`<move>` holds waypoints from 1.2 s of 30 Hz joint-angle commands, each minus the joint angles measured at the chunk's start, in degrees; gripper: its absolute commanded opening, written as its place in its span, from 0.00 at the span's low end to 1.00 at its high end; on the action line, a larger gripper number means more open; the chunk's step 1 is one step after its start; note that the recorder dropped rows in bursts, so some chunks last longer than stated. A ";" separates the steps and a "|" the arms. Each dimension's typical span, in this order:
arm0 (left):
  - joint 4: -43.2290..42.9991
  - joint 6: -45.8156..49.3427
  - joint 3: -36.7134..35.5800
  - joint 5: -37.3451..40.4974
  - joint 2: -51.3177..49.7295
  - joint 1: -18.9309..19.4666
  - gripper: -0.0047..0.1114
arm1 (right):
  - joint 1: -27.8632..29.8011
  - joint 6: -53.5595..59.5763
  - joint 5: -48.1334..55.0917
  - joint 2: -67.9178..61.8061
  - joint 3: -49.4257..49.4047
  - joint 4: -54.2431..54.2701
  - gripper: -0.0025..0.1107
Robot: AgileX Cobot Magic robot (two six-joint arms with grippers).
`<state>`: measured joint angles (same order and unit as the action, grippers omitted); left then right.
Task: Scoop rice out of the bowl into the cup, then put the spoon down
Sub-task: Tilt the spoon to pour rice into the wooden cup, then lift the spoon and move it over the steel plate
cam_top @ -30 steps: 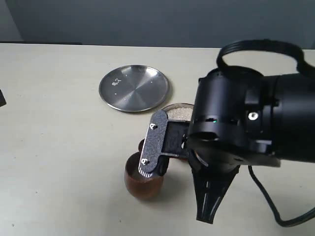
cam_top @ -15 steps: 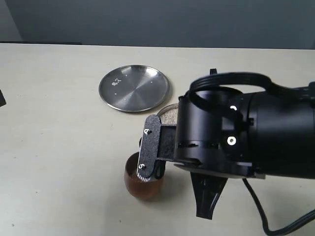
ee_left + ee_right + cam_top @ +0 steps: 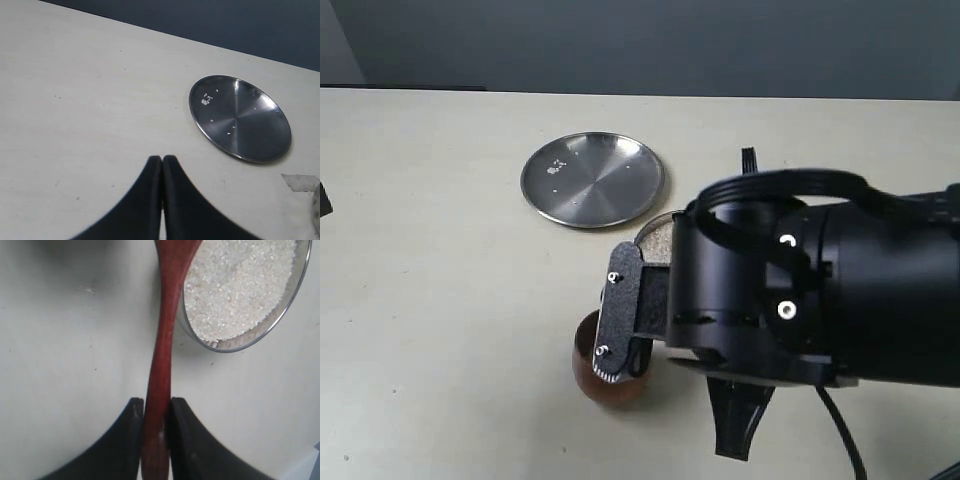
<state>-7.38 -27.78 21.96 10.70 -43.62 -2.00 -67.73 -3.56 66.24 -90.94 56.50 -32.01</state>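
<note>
My right gripper (image 3: 155, 407) is shut on the handle of the reddish-brown wooden spoon (image 3: 164, 340); the spoon's head runs out of the frame's edge, beside the steel bowl (image 3: 295, 295) of white rice (image 3: 235, 285). In the exterior view the right arm covers most of the bowl (image 3: 658, 226), and only a slice of rice (image 3: 660, 240) shows. The wooden cup (image 3: 600, 375) stands just in front, partly under the gripper's grey finger plate (image 3: 618, 312). My left gripper (image 3: 162, 161) is shut and empty above bare table, away from all of this.
A flat steel plate (image 3: 593, 179) with a few stray grains lies behind the bowl, also in the left wrist view as the plate (image 3: 240, 118). The right arm's black body (image 3: 820, 290) fills the right of the exterior view. A cable trails at the lower right.
The right arm has shifted left and toward the camera, its finger plate sliding lower over the cup. More of the bowl is now covered.
</note>
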 commanded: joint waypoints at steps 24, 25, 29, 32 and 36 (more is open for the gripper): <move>-0.12 -0.05 0.35 -0.40 -0.14 0.17 0.04 | 1.00 -30.33 -8.03 0.08 -0.01 -17.93 0.02; -0.12 -0.05 0.35 -0.40 -0.14 0.17 0.04 | 2.36 -32.92 -9.00 0.08 0.55 -17.81 0.02; -0.12 -0.05 0.35 -0.40 -0.14 0.17 0.04 | 9.77 -35.48 -16.31 0.35 3.36 -10.76 0.02; -0.12 -0.05 0.35 -0.40 -0.14 0.17 0.04 | 14.80 -33.82 -22.17 0.95 5.19 -6.22 0.02; -0.12 -0.05 0.35 -0.40 -0.14 0.17 0.04 | 20.28 -27.28 -28.34 1.08 8.23 1.58 0.02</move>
<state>-7.38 -27.78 21.96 10.70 -43.62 -2.00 -50.74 -35.10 42.20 -90.49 62.79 -35.49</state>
